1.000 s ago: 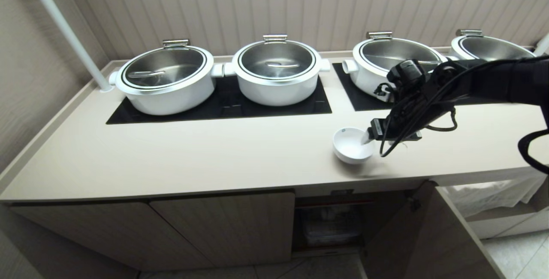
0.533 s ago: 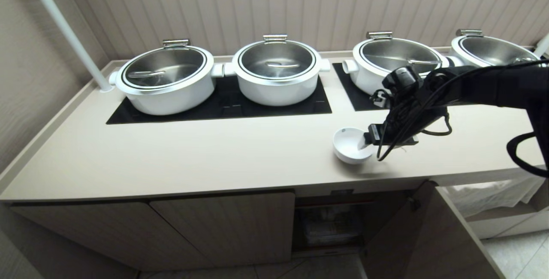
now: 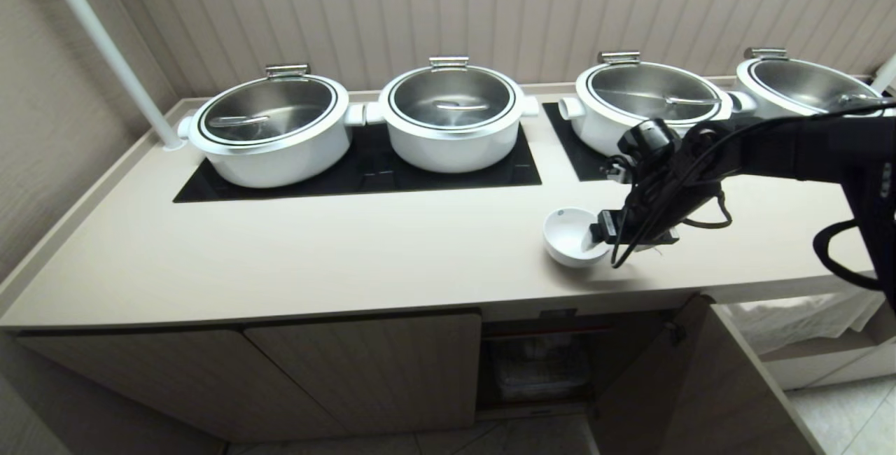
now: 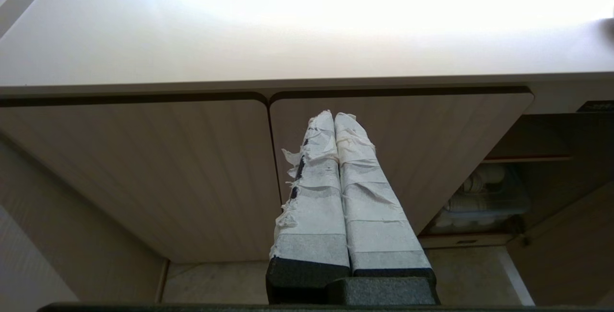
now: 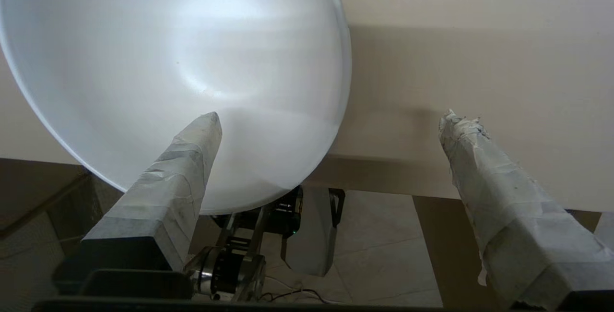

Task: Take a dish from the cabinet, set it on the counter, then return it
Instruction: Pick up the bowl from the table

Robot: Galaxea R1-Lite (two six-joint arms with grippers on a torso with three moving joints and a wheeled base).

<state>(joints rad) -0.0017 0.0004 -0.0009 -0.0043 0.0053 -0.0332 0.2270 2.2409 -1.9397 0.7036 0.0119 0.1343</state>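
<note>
The dish [image 3: 568, 236], a small white bowl, sits on the beige counter [image 3: 350, 252] near its front edge, above the cabinet's open compartment [image 3: 539, 364]. My right gripper [image 3: 606, 229] reaches in from the right and is open at the bowl's right side. In the right wrist view one taped finger [image 5: 192, 149] lies over the dish [image 5: 177, 62] while the other finger [image 5: 479, 158] stands well outside its rim, so the right gripper [image 5: 330, 117] straddles the rim without clamping it. My left gripper [image 4: 334, 116] is shut and empty, parked low before the closed cabinet doors [image 4: 144, 168].
Several large white pots with steel lids [image 3: 451, 115] stand on black cooktop panels [image 3: 364, 175] at the back. A white pole [image 3: 105, 42] rises at the back left. The cabinet door [image 3: 672, 385] hangs open at lower right, with a clear bin of cups [image 4: 479, 197] inside.
The right arm has sunk a little and edged left toward the dish, and its fingers have spread slightly wider. The dish has stayed in place on the counter.
</note>
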